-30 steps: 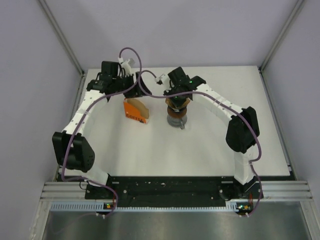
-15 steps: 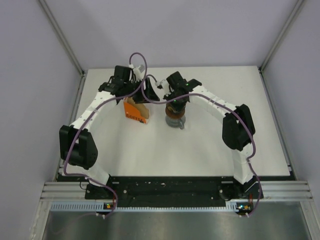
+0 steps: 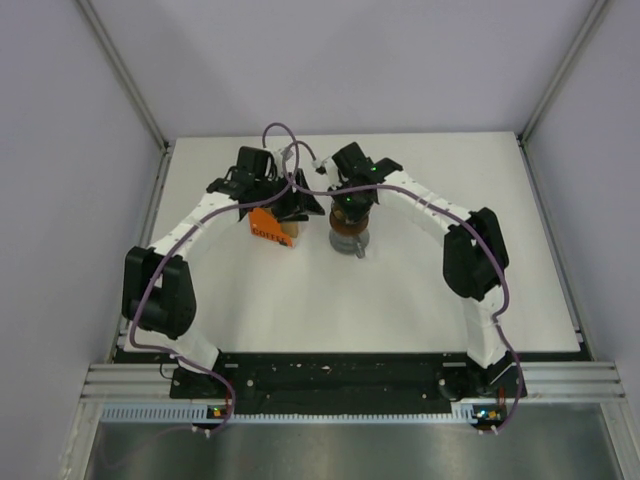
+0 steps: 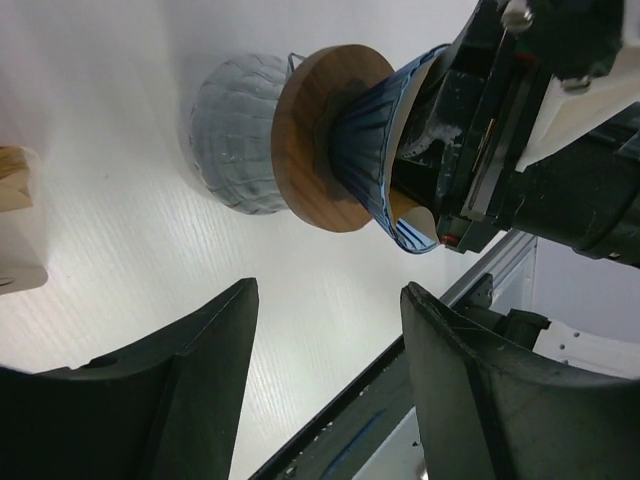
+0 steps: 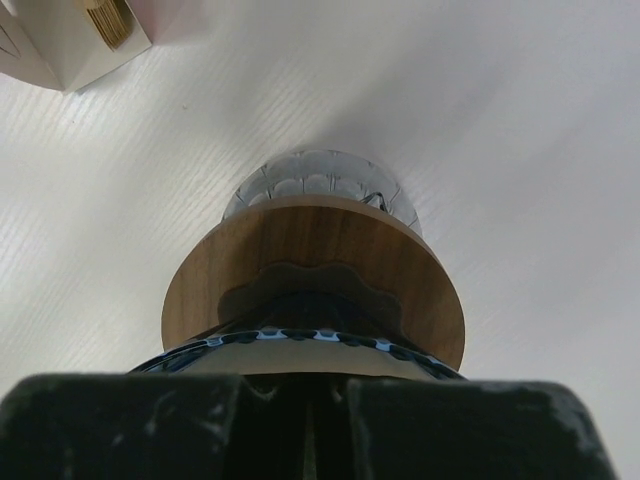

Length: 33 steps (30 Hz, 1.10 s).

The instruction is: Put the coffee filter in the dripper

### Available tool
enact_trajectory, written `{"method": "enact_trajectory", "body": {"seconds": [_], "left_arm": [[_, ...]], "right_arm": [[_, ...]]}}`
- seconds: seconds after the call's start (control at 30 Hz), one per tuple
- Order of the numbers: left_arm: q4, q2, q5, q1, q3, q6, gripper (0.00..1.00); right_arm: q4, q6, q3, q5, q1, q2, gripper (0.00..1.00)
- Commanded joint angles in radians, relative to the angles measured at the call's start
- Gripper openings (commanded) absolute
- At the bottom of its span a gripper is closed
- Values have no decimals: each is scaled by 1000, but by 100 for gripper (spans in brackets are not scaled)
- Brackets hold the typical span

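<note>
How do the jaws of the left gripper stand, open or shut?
Open: the left gripper shows a wide gap between its fingers, with only table between them.

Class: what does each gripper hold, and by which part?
Left gripper holds nothing. Right gripper is shut at the coffee filter's rim inside the dripper; actual grip hidden.

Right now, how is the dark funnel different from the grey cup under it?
The dripper is a dark ribbed cone with a wooden collar; the cup is pale grey with a bumpy pattern. The dripper flares wide toward its open mouth; the cup is rounded like a little bowl. The dripper rests on top of the cup, while the cup stands on the table. Both are round.
</note>
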Motion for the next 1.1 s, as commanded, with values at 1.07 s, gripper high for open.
{"method": "enact_trajectory", "body": {"seconds": [1.07], "left_arm": [[146,34,146,-16,69,-57,48]], "right_arm": [[7,-7,-25,-43,30,15,0]]}}
